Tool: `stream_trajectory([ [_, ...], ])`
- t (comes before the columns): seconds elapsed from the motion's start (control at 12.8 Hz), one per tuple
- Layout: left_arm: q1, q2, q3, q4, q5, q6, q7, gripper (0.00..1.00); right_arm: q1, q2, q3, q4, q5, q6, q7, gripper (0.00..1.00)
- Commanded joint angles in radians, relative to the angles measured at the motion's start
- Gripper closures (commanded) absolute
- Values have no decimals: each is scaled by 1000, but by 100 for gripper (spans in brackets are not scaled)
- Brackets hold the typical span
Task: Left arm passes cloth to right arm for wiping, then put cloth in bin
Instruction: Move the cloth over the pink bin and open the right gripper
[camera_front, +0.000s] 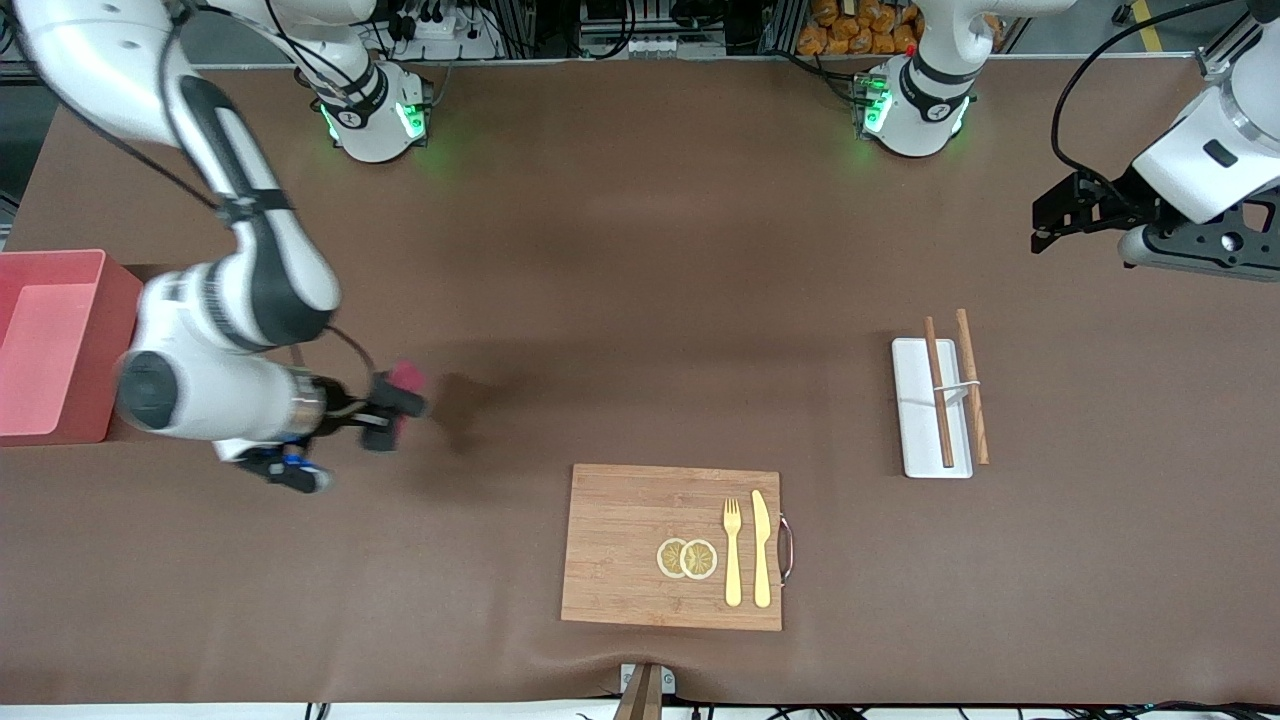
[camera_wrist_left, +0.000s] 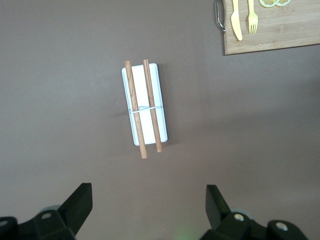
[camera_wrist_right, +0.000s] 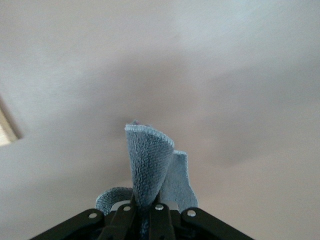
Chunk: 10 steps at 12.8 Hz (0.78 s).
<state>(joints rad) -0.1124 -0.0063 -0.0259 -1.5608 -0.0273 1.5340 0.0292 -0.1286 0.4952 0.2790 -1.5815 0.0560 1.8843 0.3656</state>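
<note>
My right gripper (camera_front: 398, 402) hangs low over the table between the bin (camera_front: 118, 330) and the wooden board (camera_front: 620, 590). It is shut on the cloth (camera_wrist_right: 150, 160), a soft grey-blue rag that sticks out past the closed fingers (camera_wrist_right: 125, 220) in a folded curl. The pink bin stands at the right arm's end of the table. My left gripper (camera_front: 1045, 228) is up over the left arm's end of the table. It is open (camera_wrist_left: 147, 192) with nothing between its fingers.
A white tray (camera_front: 915, 440) with two wooden chopsticks (camera_front: 938, 390) lies below the left gripper and shows in its wrist view as the tray (camera_wrist_left: 155, 90). The board carries a yellow fork (camera_front: 732, 550), a knife (camera_front: 761, 545) and lemon slices (camera_front: 687, 558).
</note>
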Motion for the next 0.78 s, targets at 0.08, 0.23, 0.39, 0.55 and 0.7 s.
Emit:
stream_trajectory([
  [0.08,0,-20,-43,28,-3,-23,-19,0,-190,-29,14,36,-63,-95,-424,100],
  [0.23,11,-11,-49,28,-2,-8,-19,0,-287,-21,14,110,-126,-174,-615,100],
  [0.39,14,-11,-43,25,21,-3,-17,0,-359,-21,14,159,-203,-221,-793,100],
  [0.55,14,-20,-43,27,67,-6,-28,0,-448,-21,14,170,-251,-232,-1000,100],
  [0.7,8,-23,-42,27,73,-15,-78,0,-526,-18,-1,172,-272,-226,-1166,100],
])
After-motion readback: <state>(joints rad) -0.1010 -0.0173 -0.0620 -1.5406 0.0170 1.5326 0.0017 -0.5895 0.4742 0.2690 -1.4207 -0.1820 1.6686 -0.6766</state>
